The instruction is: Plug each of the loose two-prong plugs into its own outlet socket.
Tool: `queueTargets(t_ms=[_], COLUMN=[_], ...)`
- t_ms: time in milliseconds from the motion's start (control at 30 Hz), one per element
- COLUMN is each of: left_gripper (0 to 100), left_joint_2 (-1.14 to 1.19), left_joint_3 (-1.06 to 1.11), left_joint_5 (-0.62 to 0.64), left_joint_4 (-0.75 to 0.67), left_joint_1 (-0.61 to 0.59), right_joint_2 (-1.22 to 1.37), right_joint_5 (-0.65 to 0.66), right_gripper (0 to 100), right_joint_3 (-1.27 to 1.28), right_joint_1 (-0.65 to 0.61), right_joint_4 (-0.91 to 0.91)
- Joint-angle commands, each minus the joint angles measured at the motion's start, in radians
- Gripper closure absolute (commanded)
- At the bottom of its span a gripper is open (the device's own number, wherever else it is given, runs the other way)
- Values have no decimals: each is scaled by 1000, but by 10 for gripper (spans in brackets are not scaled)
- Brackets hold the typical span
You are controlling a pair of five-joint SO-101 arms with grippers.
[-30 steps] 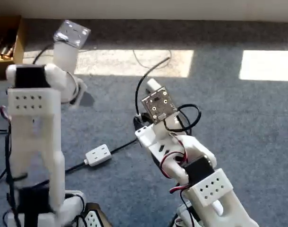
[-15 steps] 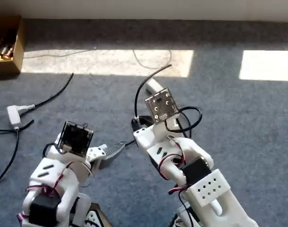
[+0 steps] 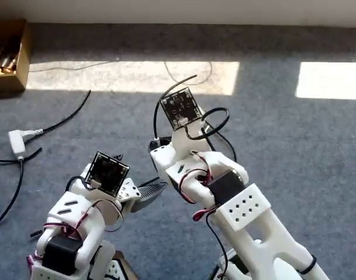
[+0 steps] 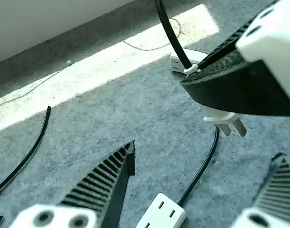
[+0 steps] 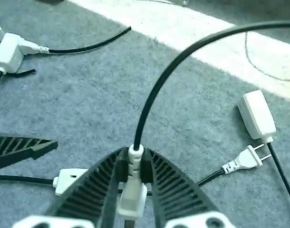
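Note:
My right gripper (image 5: pixel 134 159) is shut on a white two-prong plug (image 5: pixel 130 192), whose black cable (image 5: pixel 173 66) arcs upward. The left wrist view shows that plug (image 4: pixel 226 121) hanging prongs-down from the right gripper's dark fingers (image 4: pixel 235 80). My left gripper (image 4: pixel 204 152) is open and well above the carpet, with a white outlet socket (image 4: pixel 161 214) on a black cord between its fingers. That socket (image 5: pixel 69 180) lies on the near side of the held plug. A second loose plug (image 5: pixel 247 159) lies next to another white socket block (image 5: pixel 256 114).
A white adapter (image 3: pixel 17 143) with black cords lies on the grey carpet at the left. A wooden box (image 3: pixel 9 55) stands in the far left corner. Thin wires cross the sunlit strip (image 3: pixel 137 76) by the wall. The two arms (image 3: pixel 189 169) are close together.
The left arm came down from a raised pose to well above the socket, open. The right arm shifted left and away, still holding the plug.

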Motion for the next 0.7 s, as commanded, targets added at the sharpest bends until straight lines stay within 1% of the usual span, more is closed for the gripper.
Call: queueTargets(t_ms=[0,100,267,400,533,600,667], left_gripper=[589,589,589,589,589,589,589], left_joint_2=[-1,-1,-1,-1,-4,-2,-1], left_joint_3=[-1,4,8,-13,-59,-56,-35], left_joint_5=[5,5,5,9,11,11,11], left_joint_4=[-34,-44,-44,-37,0,-9,-29], left_joint_1=[-45,-90,-91,-87,-10,16,22], right_joint_2=[-4,-4,-10,-1,1,-10,-12], right_joint_5=[-8,-8,23,21,5,-25,-28], right_gripper=[993,993,993,993,993,993,993], right_joint_3=[-91,-101,-104,-113,-74,-38,-36], right_joint_1=[-15,-12,-12,-8,-13,-21,-56], right_joint_4=[76,116,156,143,45,10,13])
